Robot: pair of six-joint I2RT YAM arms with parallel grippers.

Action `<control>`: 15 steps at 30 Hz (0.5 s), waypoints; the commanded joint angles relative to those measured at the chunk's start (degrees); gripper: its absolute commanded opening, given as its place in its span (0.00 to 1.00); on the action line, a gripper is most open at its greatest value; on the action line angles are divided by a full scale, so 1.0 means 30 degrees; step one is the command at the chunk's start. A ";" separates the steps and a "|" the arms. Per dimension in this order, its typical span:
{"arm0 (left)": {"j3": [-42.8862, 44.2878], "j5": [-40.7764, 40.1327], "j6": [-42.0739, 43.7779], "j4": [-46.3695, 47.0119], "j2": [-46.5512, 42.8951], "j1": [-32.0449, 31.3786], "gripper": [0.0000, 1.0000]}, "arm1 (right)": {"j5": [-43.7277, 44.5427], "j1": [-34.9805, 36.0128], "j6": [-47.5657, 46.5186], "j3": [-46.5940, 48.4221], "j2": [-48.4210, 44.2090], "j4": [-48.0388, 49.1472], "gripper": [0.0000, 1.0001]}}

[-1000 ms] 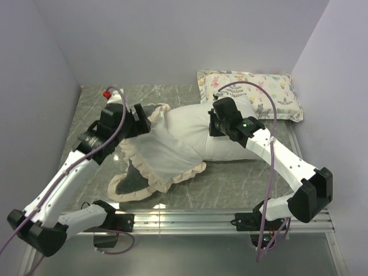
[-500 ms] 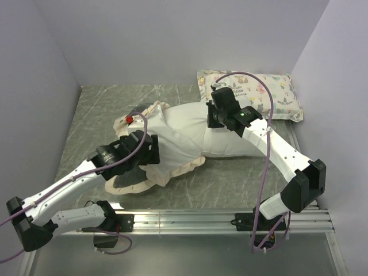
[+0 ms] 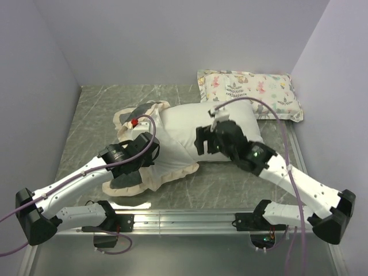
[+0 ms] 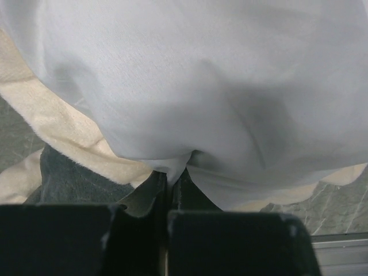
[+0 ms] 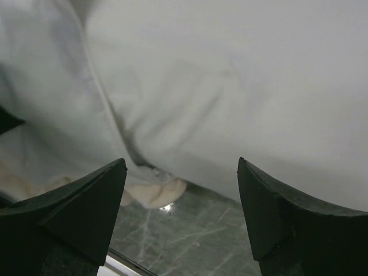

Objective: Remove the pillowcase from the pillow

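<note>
The left gripper (image 4: 171,183) is clenched tight, its dark fingers (image 4: 141,201) pressed together with a fold of white cloth nipped between them. That's the pillowcase (image 3: 171,145) it has hold of, on the cream-white face! Just left of the pinch, the wrist view shows the cream plush border and a patch of the dark grey side.

From above, that gripper sits low on the left half of the bundle, near the front. The ruffled edging (image 3: 172,175) fans out on the table (image 3: 98,109) below it, and the grey face (image 3: 122,181) peeks out at the near left corner.

Over to the right gripper (image 5: 182,172): it's spread wide and gripping nothing, both fingers (image 5: 86,213) apart above white fabric. A seam line runs down between them, with a bit of cream frill at the lower edge over the marbled tabletop.

The pillow (image 3: 238,115) lies across the middle of the table, its right end bare and plain white, its left end under the pillowcase. Behind it, in the far right corner, rests the small animal-print pillow (image 3: 253,92), touching neither arm.
</note>
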 commanded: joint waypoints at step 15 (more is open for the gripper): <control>0.1479 -0.2869 -0.0820 -0.1824 -0.1019 -0.0164 0.00 | 0.6878 0.1603 0.1725 -0.0621 0.3263 0.3457 0.00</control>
